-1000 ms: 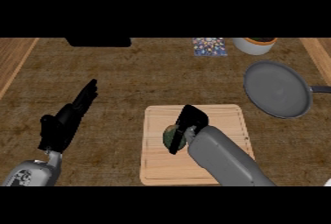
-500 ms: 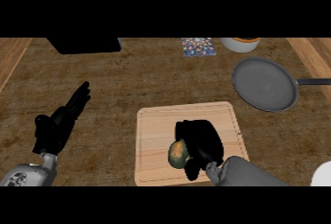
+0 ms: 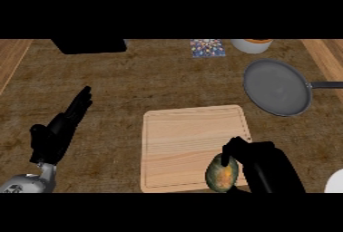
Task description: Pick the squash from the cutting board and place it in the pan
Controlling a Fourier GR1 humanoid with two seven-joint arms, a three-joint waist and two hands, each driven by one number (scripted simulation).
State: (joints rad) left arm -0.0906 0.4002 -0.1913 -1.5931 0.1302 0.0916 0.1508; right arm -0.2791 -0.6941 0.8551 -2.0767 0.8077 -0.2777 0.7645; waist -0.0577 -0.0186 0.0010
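Observation:
The squash, green and orange, is at the near right corner of the wooden cutting board. My right hand is curled round it, fingers over its top and thumb at its near side. Whether it still rests on the board I cannot tell. The grey pan lies at the far right of the counter, its dark handle pointing right. At the left my left hand rests open with fingers straight, away from the board.
A black box stands at the back left. A patterned square and a white bowl sit at the back centre. A white object shows at the lower right edge. Lighter wood strips border the brown counter on both sides.
My right hand has drawn back toward me with the squash in it, from the board's middle to its near right corner. The view has shifted. The left hand keeps its pose.

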